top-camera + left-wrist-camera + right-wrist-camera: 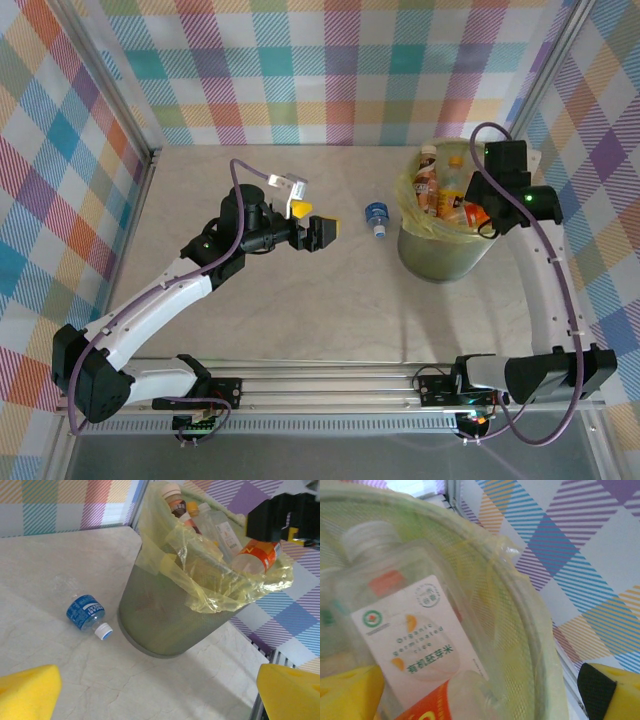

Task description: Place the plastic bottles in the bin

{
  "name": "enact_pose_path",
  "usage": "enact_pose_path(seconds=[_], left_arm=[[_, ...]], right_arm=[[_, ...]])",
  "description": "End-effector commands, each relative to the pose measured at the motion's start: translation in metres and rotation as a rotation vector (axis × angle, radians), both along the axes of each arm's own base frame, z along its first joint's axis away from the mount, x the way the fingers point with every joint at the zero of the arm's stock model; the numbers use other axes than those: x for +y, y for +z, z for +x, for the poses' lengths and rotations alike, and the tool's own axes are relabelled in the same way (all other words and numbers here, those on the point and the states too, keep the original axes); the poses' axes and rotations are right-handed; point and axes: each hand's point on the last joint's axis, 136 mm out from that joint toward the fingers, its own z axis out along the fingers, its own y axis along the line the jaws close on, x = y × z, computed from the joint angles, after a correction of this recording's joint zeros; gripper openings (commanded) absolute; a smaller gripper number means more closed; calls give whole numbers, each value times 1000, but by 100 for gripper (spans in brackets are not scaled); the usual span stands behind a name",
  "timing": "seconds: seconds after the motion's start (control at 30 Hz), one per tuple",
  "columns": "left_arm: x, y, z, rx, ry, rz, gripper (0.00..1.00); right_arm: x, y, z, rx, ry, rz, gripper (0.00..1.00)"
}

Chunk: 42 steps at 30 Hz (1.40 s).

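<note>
Currently 1 blue-label bottle (pixel 376 215) lies on table (pixel 300 320) nr bottle-filled bin (pixel 438 262).

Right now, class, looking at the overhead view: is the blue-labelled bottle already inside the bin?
No, the blue-labelled bottle lies on the table beside the bin, apart from it.

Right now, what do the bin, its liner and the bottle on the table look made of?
Bin: probably fine metal mesh, matt grey-green, faintly see-through. Liner: thin glossy plastic film, crinkled, translucent yellow. Bottle: clear plastic, blue label, white cap.
</note>
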Motion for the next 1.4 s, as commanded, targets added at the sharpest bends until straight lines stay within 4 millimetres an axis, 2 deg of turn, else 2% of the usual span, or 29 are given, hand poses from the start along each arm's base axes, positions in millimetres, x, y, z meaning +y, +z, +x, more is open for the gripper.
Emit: enact_pose_path(seconds=[0.0,0.13,0.3,0.4,0.47,0.57,0.6,0.7,1.1,1.37], left_arm=[[5,8,13,15,89,21,100],[15,0,34,83,228,61,100],[4,-18,57,203,296,65,100],[-9,-32,77,269,330,59,99],[-17,-56,89,337,351,91,98],[-34,-80,107,397,357,105,96],[-40,-95,115,425,364,120,96],[-53,-121,133,476,386,146,95],[-107,-191,179,609,346,169,98],[-131,-220,200,655,324,177,100]], right_arm=[[12,28,-2,-41,77,51,100],[31,50,-6,-79,167,130,100],[49,62,-17,-97,247,215,100],[57,64,-24,-107,275,254,100],[60,65,-29,-116,287,277,100],[65,68,-34,-132,305,298,100],[66,68,-36,-136,310,303,100],[66,71,-42,-150,314,310,100],[77,81,-59,-234,371,361,100],[83,78,-60,-237,401,382,100]])
